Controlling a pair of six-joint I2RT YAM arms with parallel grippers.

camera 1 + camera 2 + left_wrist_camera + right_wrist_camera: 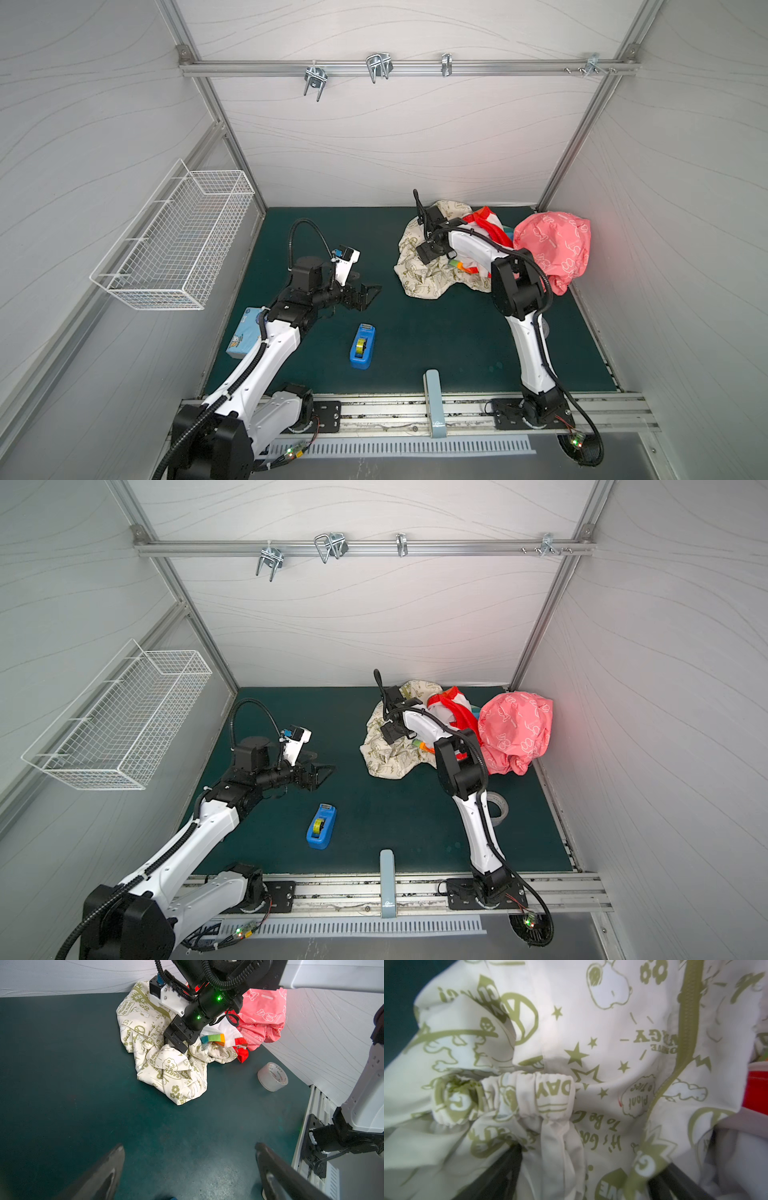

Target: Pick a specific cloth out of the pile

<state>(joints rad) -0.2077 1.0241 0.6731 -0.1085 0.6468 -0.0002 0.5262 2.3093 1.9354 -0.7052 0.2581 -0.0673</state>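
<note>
the cloth [419,278] lies at the left end of the pile [494,249], which sits toward the far right corner of the surface [415,332]. the right fingers [506,1167] are pushed down into the cloth's folds. in the right wrist view they stand wide apart, with a gathered elastic hem and loose fabric bunched between them, and nothing is pinched yet. the left fingers [116,1159] are spread wide and empty, hanging over bare surface well apart from the pile.

the main risk is a thin grip: if the fingers close on only that hem or a single layer, the fabric could slip out under its own weight on the lift. the multicolour cloth [482,224] rests touching the cream one right beside the right arm's wrist, so it may snag and get dragged along, and the pink cloth [552,245] could follow it. the clear tape roll [272,1076] stands near the pile's near edge, where trailing fabric might knock it.
</note>
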